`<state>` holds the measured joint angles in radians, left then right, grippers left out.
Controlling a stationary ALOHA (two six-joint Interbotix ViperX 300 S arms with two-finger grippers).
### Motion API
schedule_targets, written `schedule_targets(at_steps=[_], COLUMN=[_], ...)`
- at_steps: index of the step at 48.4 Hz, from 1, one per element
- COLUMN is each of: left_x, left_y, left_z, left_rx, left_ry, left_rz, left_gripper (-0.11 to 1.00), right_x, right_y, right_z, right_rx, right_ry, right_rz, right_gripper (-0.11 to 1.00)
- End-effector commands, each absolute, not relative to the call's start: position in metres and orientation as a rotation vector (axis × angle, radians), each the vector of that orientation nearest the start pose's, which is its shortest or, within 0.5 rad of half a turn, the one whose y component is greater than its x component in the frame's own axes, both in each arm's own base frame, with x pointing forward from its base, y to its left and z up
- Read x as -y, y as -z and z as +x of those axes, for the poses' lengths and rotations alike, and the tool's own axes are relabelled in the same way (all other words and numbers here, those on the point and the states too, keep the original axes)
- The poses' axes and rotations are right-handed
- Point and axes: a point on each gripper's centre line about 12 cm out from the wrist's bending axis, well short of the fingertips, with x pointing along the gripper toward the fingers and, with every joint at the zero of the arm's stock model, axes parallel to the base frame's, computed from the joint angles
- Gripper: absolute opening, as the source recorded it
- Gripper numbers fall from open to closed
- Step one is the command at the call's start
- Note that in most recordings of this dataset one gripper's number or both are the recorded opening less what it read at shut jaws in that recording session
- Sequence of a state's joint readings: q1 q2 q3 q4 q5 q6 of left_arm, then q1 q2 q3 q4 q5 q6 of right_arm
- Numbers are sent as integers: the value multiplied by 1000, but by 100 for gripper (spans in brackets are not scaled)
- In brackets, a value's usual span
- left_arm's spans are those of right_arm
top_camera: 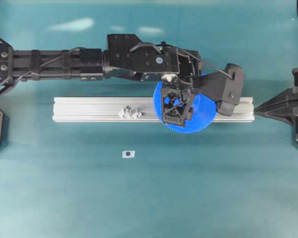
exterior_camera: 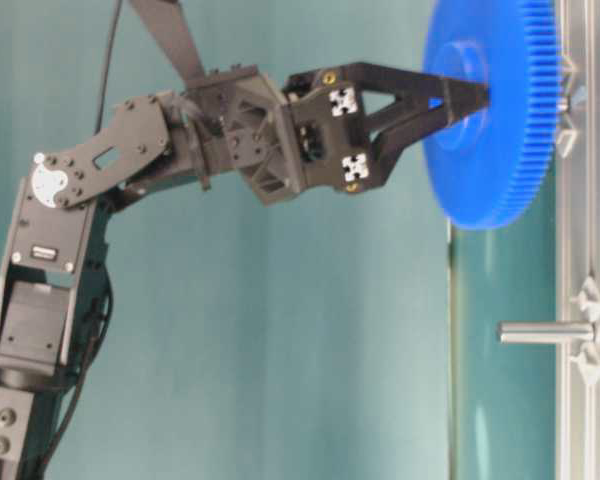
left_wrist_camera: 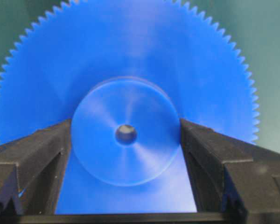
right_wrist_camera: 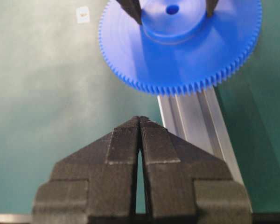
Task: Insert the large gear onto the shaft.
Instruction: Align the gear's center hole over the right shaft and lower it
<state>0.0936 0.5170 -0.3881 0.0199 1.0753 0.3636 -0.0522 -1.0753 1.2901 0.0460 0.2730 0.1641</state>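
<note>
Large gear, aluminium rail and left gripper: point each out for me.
large gear [right_wrist_camera: 177, 60]: right wrist view, flat blue face below the hub.
aluminium rail [top_camera: 89, 109]: overhead view, bare left stretch.
left gripper [left_wrist_camera: 126, 140]: left wrist view, midway between the fingers, at the hub.

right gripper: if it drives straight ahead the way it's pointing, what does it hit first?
Probably the large blue gear, which starts just beyond the shut right gripper in its wrist view. The gear is held by the left gripper. Depth is hard to judge, so it might pass above the gear.

Large gear [top_camera: 198, 116] over right part of rail [top_camera: 89, 109]; tabbed mount [top_camera: 129, 113] on rail left of gear.
</note>
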Motion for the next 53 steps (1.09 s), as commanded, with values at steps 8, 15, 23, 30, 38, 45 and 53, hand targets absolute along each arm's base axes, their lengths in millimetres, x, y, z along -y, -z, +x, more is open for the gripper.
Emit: schedule_targets(at_steps=[8,15,23,30,38,45,53], left_x=[-66,-77,-88,-89,-87,-81,-75], left_y=[-231,-229,-230,-223,-208,-208,-210], left_z=[541,539,536,530,522,518,520], left_rx=[-1135,-1148,-1154,-1196,-1241,-1225,-1199], left_ry=[94,78,61,66,66,71,77], left_rz=[283,268,256,248,228,232,244], left_gripper=[77,77,77,77,77,77,77], right_x=[7,7,7,7,7,7,7], right_y=[-206,-206,-206,-207,-208,-206,-206], right_z=[163,163,163,163,162,162,162], right_rx=[-472,-470,-469,-464,-461,-464,-464], right_ry=[93,93,93,93,93,93,93], right_rz=[232,231,232,234,234,232,234], right_gripper=[5,5,5,5,5,5,5])
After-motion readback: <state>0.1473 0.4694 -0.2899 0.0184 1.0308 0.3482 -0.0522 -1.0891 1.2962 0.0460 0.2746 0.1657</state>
